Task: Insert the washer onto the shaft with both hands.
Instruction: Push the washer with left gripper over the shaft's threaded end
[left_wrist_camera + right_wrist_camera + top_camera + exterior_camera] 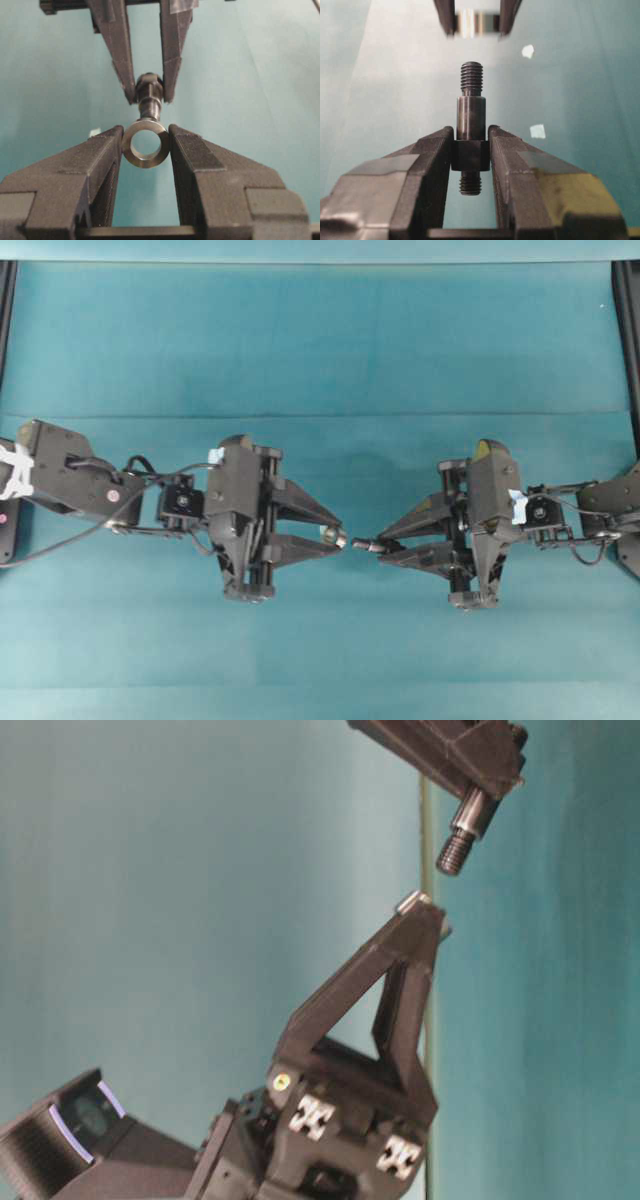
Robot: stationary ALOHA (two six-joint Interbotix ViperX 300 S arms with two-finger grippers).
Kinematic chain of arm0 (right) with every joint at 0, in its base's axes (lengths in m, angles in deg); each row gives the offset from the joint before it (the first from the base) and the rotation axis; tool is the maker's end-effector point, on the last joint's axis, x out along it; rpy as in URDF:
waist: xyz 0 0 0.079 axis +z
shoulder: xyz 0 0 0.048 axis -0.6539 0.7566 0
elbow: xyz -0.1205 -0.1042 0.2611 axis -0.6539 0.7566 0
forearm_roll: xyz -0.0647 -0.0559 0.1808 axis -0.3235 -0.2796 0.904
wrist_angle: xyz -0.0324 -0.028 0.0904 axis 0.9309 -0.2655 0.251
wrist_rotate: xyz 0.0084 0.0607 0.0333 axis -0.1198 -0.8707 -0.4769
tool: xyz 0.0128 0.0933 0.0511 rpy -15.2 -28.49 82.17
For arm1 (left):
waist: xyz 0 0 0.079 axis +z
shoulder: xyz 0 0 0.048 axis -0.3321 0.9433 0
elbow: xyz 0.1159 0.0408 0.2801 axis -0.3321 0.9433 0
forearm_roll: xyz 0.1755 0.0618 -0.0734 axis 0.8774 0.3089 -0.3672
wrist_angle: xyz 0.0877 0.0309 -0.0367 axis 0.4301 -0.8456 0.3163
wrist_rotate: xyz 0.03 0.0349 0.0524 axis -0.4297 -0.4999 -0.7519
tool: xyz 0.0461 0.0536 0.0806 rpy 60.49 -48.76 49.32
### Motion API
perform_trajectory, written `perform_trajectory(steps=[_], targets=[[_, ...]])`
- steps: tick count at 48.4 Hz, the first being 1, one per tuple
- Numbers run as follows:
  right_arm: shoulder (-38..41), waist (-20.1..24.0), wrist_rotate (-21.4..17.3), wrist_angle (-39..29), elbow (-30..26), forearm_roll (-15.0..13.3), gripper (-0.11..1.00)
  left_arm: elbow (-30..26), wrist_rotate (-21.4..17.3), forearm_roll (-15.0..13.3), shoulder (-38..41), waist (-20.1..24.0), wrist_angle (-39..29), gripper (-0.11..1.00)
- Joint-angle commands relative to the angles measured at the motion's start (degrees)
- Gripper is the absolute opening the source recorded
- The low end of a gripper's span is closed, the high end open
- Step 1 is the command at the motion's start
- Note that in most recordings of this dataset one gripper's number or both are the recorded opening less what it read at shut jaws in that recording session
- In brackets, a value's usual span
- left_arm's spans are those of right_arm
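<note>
Your left gripper (146,145) is pinching the washer (145,144) edge-on between its fingertips, the hole facing outward. Just beyond it, apart by a small gap, is the threaded tip of the shaft (471,130), which your right gripper (471,155) clamps by its thick collar, the rod pointing straight at the ring. Both parts hang above the middle of the teal tabletop (320,340). Farther out, two pale tape scraps (528,51) lie on the cloth.
</note>
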Motion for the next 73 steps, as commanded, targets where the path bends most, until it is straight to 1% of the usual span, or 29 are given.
perform_trajectory(steps=[1, 27, 51, 73], targets=[[-0.1, 0.2, -0.4, 1.0, -1.0, -0.1, 0.00, -1.2, 0.0, 0.1, 0.0, -0.1, 0.5, 0.37], [1.8, 0.1, -0.4, 4.2, -2.1, 0.0, 0.00, -2.1, 0.1, 0.1, 1.2, -0.2, 0.6, 0.37], [2.7, -0.3, -0.4, 4.3, -2.6, -0.1, 0.00, -4.0, 0.1, 0.3, 3.3, -0.4, 0.5, 0.37], [3.0, -0.3, -0.4, 6.1, -2.8, 0.0, 0.00, -4.5, 0.1, 0.3, 3.8, -0.4, 0.5, 0.37]])
